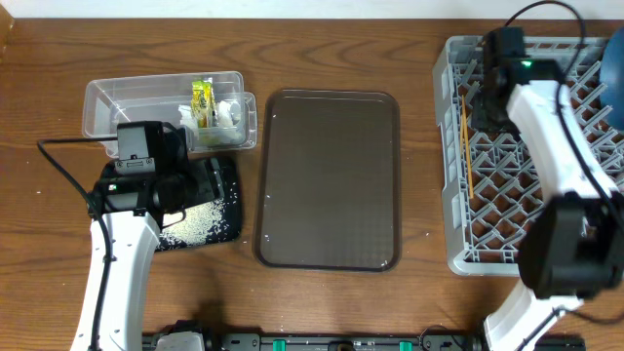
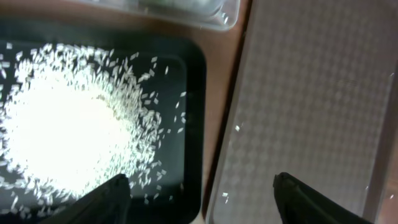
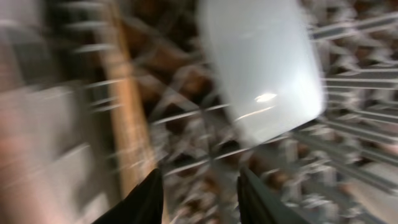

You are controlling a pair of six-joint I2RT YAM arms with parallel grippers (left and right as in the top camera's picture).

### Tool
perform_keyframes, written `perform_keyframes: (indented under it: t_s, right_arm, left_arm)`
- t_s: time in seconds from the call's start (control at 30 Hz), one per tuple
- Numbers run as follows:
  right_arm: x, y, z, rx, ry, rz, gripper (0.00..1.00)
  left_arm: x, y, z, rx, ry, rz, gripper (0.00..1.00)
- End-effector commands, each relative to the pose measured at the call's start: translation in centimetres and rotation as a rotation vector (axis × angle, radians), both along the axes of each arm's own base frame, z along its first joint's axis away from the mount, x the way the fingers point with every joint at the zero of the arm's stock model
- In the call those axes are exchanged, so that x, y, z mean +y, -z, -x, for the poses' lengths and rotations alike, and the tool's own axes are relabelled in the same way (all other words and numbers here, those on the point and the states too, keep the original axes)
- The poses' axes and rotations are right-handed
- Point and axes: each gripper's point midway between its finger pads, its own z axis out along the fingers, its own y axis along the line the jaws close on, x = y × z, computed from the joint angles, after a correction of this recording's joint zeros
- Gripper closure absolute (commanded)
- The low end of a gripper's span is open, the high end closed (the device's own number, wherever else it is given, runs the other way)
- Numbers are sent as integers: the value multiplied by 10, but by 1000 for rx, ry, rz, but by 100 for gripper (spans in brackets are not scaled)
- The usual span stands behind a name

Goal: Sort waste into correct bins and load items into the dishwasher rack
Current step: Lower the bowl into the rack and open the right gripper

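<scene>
Rice (image 2: 62, 130) in black tray (image 2: 194, 112). Wrapper (image 1: 202, 100) and paper (image 1: 230, 112) in clear tub (image 1: 107, 97). Chopsticks (image 1: 468, 156) in rack (image 1: 453, 229). My left pincer (image 2: 200, 183) and right pincer (image 3: 199, 180) both spread, empty.

Left pincer (image 2: 200, 186), mine: two dark fingers (image 2: 109, 200) at the bottom edge, set wide apart, nothing between them.
Black tray (image 2: 194, 81): ahead of my left finger, its right rim running up from the gap.
Rice (image 2: 62, 134): a white heap in that tray, with loose grains scattered round it.
Clear tub (image 2: 205, 14): farthest ahead, only a rounded corner showing.
Brown tray (image 2: 311, 93): ahead of my right finger, textured, a few stray grains (image 2: 237, 128) on it.
Table (image 2: 222, 93): a narrow wooden strip between the two trays.
</scene>
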Motion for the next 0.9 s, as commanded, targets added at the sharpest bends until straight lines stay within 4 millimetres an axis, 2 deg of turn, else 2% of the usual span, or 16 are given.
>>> perform_keyframes:
  t_s: [0.0,0.1,0.23,0.3,0.4,0.57,0.63,0.67,0.7,0.87]
  right_arm:
    - [39,-30,9,-67,-64,-305,56]
    - [43,-45,24,-63,-108,-370,53]
    - [35,-60,48,-41,-94,-376,51]
    - [35,-64,54,-50,-116,-367,50]
    - [35,-66,62,-99,-124,-356,49]
    - [36,-62,76,-261,-118,-348,44]
    - [36,-61,83,-353,-135,-331,32]
    - [35,-59,88,-391,-137,-318,19]
    - [34,-57,93,-425,-140,-306,1]
    - [32,-39,116,-493,-140,-276,1]
  left_arm:
    - [5,0,7,26,-12,-24,20]
    - [3,7,24,103,-10,-17,17]
    - [14,16,53,221,-23,-88,17]
    - [14,13,61,228,5,-97,17]
    - [13,4,67,177,2,-103,17]
    - [12,-17,79,-16,-11,-123,17]
    - [11,-23,86,-104,-17,-131,16]
    - [11,-25,89,-144,-22,-133,16]
    - [10,-26,93,-178,-24,-137,8]
    - [10,-42,97,-327,-32,-151,8]
